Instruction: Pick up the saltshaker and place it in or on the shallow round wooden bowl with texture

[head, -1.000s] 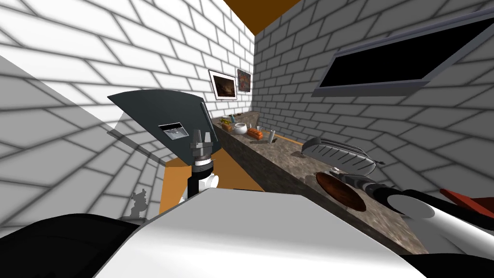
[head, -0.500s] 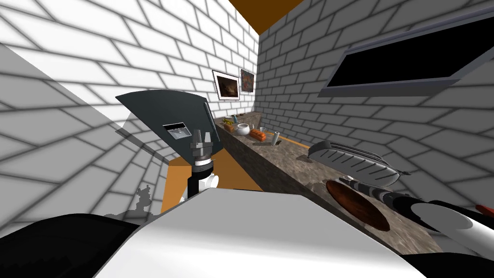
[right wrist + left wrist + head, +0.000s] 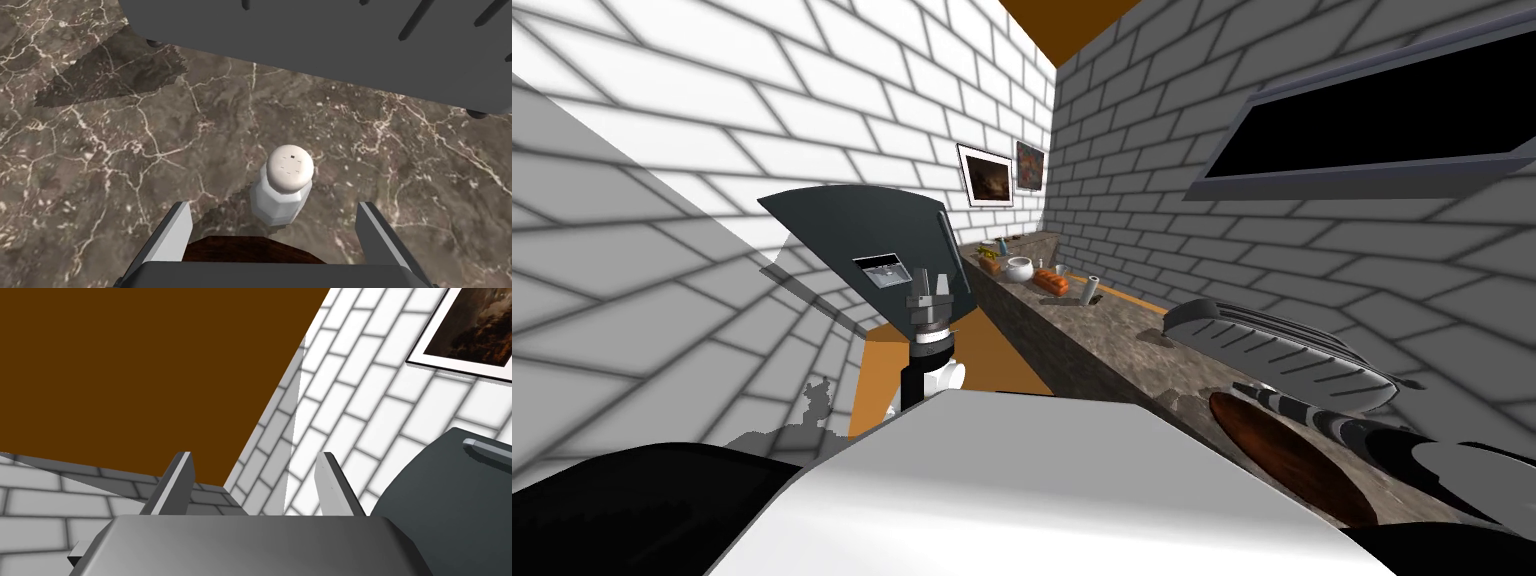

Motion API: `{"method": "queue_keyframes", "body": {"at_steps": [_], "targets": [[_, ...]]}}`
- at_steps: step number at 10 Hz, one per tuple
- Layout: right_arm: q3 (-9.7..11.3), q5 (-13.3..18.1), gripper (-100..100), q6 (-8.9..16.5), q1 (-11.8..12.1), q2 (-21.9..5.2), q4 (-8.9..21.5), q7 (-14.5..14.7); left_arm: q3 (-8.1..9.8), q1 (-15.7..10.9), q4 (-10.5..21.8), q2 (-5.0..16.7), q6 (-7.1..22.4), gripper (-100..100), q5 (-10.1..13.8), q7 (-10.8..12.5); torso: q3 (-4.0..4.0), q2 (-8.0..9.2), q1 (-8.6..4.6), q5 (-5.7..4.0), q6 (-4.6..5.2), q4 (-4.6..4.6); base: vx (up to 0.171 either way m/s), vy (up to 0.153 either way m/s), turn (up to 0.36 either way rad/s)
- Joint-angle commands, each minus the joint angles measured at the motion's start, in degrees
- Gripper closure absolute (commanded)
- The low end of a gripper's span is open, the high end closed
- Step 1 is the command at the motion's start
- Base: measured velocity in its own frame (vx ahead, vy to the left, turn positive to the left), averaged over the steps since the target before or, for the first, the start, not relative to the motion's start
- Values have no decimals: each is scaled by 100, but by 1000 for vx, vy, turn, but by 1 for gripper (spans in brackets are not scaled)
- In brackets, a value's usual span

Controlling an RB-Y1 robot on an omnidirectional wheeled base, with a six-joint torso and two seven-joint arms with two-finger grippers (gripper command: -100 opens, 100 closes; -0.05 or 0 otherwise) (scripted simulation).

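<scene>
A white saltshaker (image 3: 285,187) with a round holed cap stands upright on the brown marbled counter (image 3: 125,150). My right gripper (image 3: 275,205) is open, and the shaker sits just past its fingertips, a little toward one finger. The dark wooden bowl (image 3: 250,249) shows as a rim directly under the gripper body. In the head view the bowl (image 3: 1287,460) lies flat near the counter's front edge, with my right gripper (image 3: 1242,387) reaching across it toward a grey ribbed appliance (image 3: 1282,350). My left gripper (image 3: 930,285) is raised and open (image 3: 255,455), holding nothing.
The grey appliance (image 3: 325,35) overhangs the counter just behind the shaker. Farther along the counter stand a white pot (image 3: 1019,268), an orange item (image 3: 1053,281) and a small cylinder (image 3: 1089,290). A dark grey cabinet-like body (image 3: 862,240) rises behind my left arm.
The whole head view has shifted, so I have moved: the bowl and grey appliance have slid toward the lower right. My right arm stays over the bowl. The left arm has not moved.
</scene>
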Motion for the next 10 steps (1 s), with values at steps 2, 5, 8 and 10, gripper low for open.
{"method": "queue_keyframes", "body": {"at_steps": [2,5,8,10], "targets": [[-45,-286,-100,298,68,-71,406,-249,0,0,0,0,0,0,0,0,-1,-1,-1,0,-1,0,75,-1,75],[-83,-494,-100,552,162,-129,787,-560,0,0,0,0,0,0,0,0,-7,-12,-6,-1,-1,-3,92,-12,74],[-76,-502,0,564,155,-130,814,-580,0,0,0,0,0,0,0,0,10,18,-1,-1,0,4,15,-5,10],[12,-348,-100,464,-20,115,944,-449,0,-1,0,0,0,0,0,0,15,27,-3,-2,1,6,-10,-12,35]]}}
